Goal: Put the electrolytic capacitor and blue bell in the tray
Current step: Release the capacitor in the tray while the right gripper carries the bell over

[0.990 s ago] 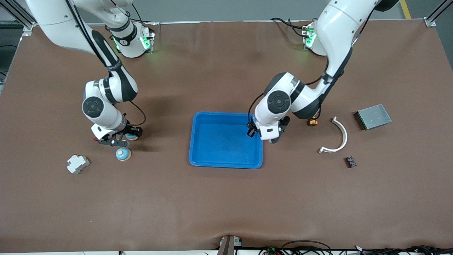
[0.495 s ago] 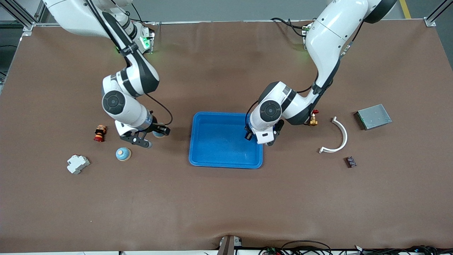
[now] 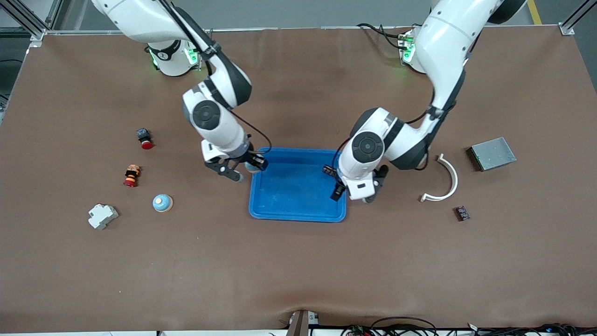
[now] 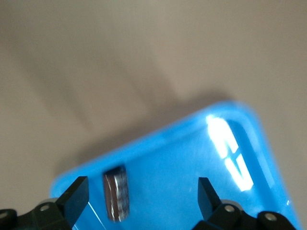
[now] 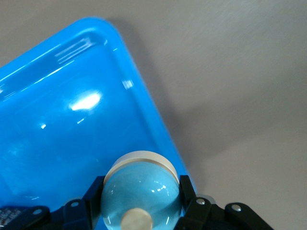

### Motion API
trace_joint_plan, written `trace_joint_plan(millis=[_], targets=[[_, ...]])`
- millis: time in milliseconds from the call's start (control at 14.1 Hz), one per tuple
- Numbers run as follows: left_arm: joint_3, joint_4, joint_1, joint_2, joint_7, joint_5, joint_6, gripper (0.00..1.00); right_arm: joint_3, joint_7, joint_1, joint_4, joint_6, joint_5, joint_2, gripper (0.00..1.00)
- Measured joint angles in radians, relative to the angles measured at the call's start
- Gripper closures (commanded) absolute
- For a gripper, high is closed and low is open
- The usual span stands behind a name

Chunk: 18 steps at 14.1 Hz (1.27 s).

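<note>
The bright-blue tray [image 3: 289, 205] lies mid-table. My right gripper [image 3: 242, 168] hangs over the tray's rim at the right arm's end, shut on a blue bell [image 3: 252, 167]. In the right wrist view the bell [image 5: 141, 189] fills the gap between the black fingers [image 5: 188, 191], above the tray [image 5: 72, 124]. My left gripper [image 3: 332, 182] is open over the tray's end toward the left arm. A dark cylindrical electrolytic capacitor [image 4: 116, 193] shows between its spread fingertips [image 4: 76, 196], touching neither, against the tray floor [image 4: 192, 158]. A second blue bell [image 3: 163, 202] stands on the table.
Toward the right arm's end lie two red-capped buttons [image 3: 145, 138] [image 3: 132, 175] and a white block [image 3: 102, 216]. Toward the left arm's end are a white curved strip [image 3: 443, 179], a grey metal box [image 3: 492, 153] and a small dark chip [image 3: 462, 213].
My right arm carried the blue bell from beside the other bell to the tray's rim. My left gripper opened and let the capacitor go, shifting slightly along the tray.
</note>
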Motion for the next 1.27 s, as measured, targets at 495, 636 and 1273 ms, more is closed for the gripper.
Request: trace_joint_plan(millis=[495, 636, 1273], targets=[[0.017, 0.016, 0.349, -0.092, 0.377, 0.057, -0.247, 0.00, -0.015, 0.254, 0.100, 0.201, 0.003, -0.176, 0.245, 1.00], [0.018, 0.005, 0.450, -0.059, 0.551, 0.073, -0.245, 0.00, -0.017, 0.260, 0.110, 0.220, 0.006, -0.179, 0.279, 1.00], [0.017, -0.067, 0.557, 0.080, 0.914, 0.157, 0.007, 0.19, -0.018, 0.267, 0.117, 0.246, 0.001, -0.209, 0.298, 0.00]])
